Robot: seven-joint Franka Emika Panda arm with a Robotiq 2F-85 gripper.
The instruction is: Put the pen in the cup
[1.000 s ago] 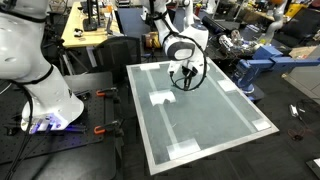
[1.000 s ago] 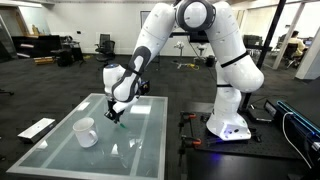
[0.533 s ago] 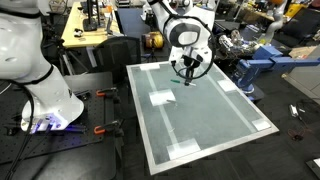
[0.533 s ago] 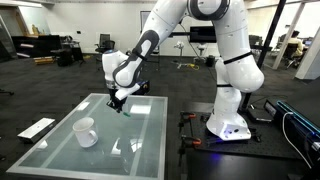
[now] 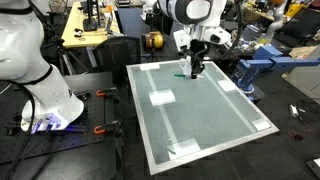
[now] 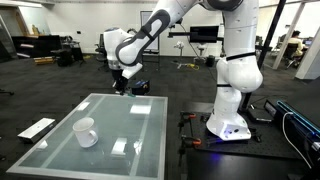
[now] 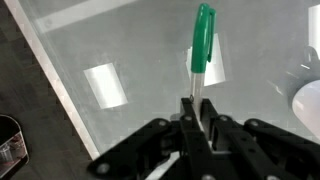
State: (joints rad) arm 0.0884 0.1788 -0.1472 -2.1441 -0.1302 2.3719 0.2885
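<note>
The green pen [image 7: 203, 40] points away from the wrist camera, its pale end pinched between my gripper's [image 7: 197, 118] shut fingers. In an exterior view the pen [image 5: 193, 70] hangs below the gripper [image 5: 196, 58], well above the glass table [image 5: 215, 125] near its far edge. The small white cup [image 6: 85, 131] stands on the table [image 6: 150, 140], below and well to the left of the raised gripper [image 6: 122, 82]. In the wrist view a white curve at the right edge [image 7: 308, 100] seems to be the cup. I see the cup in the exterior view with the pen.
White light reflections [image 5: 160, 98] [image 6: 120, 147] [image 7: 105, 85] lie on the glass. The robot base [image 6: 228, 125] stands beside the table. Desks, chairs and lab clutter [image 5: 250, 50] surround it.
My gripper has risen from just above the glass to well above it, with the pen in it, and moved toward the table's edge.
</note>
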